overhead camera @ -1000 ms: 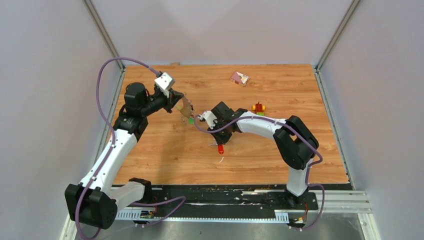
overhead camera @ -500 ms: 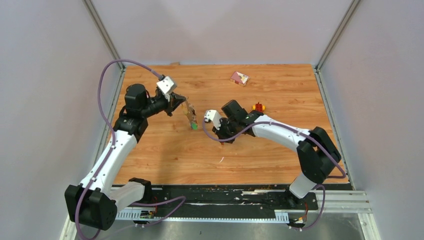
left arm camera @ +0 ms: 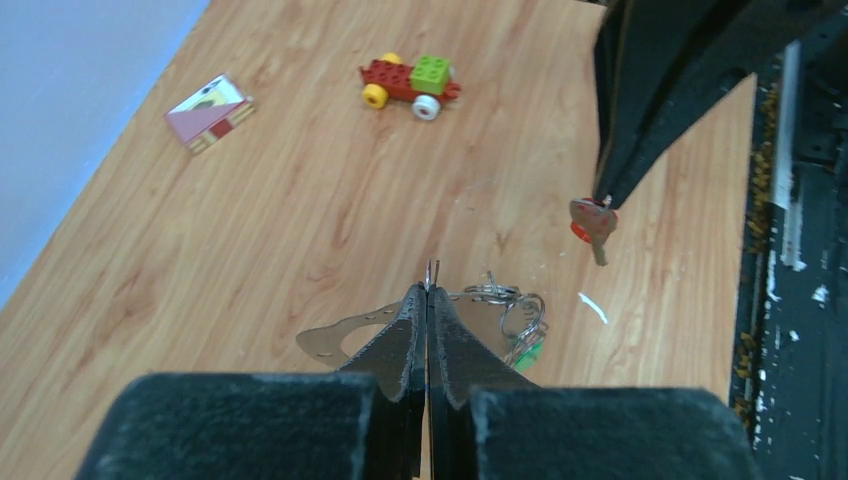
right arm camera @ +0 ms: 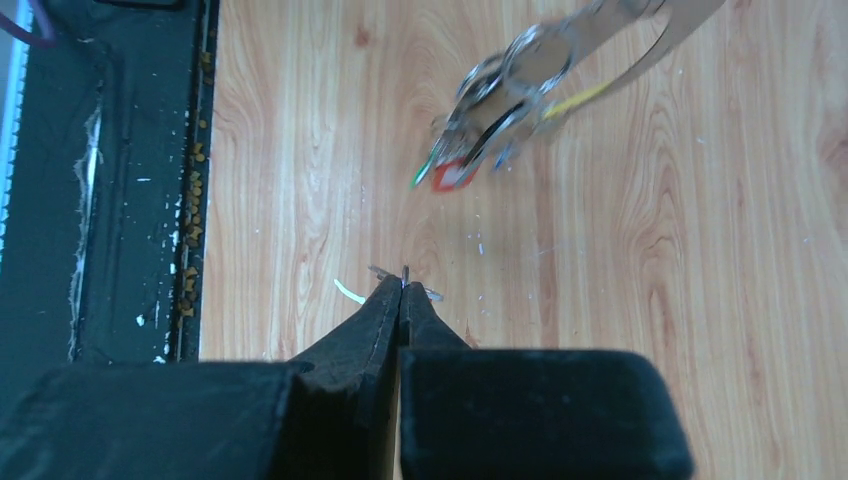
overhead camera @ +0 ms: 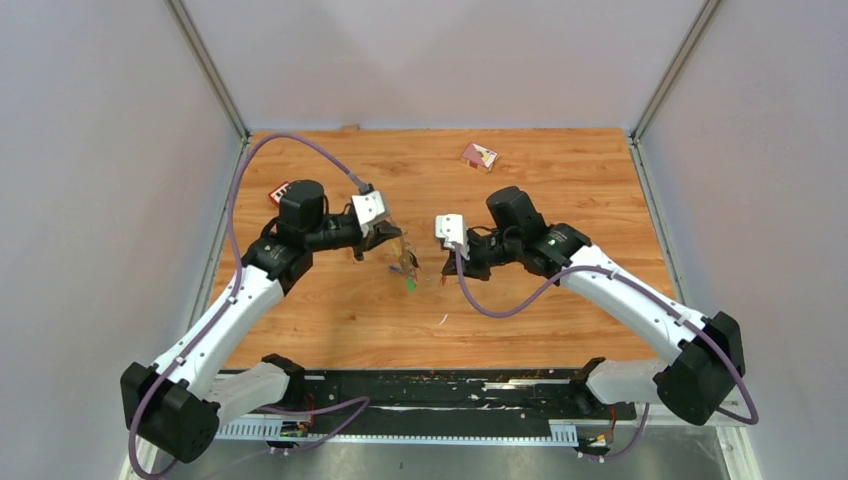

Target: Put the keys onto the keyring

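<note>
Left wrist view: we pinch the silvery-grey flexible keyring loop (left arm camera: 320,338) in our left gripper (left arm camera: 430,292); at two o'clock, our right gripper (left arm camera: 603,198) pinches a red-headed key (left arm camera: 590,222).

The blurred keyring (right arm camera: 620,22) runs off the top edge.

High rear overview, close wrist views, shared tabletop (overhead camera: 560,170)

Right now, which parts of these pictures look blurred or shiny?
Left wrist view: the black left gripper is soft up close, the red-and-green toy brick car sharp. Right wrist view: the large silvery keyring and its bunch of coloured keys are soft and glinting. Top view: even light, faint shadows on the wooden table.
</note>
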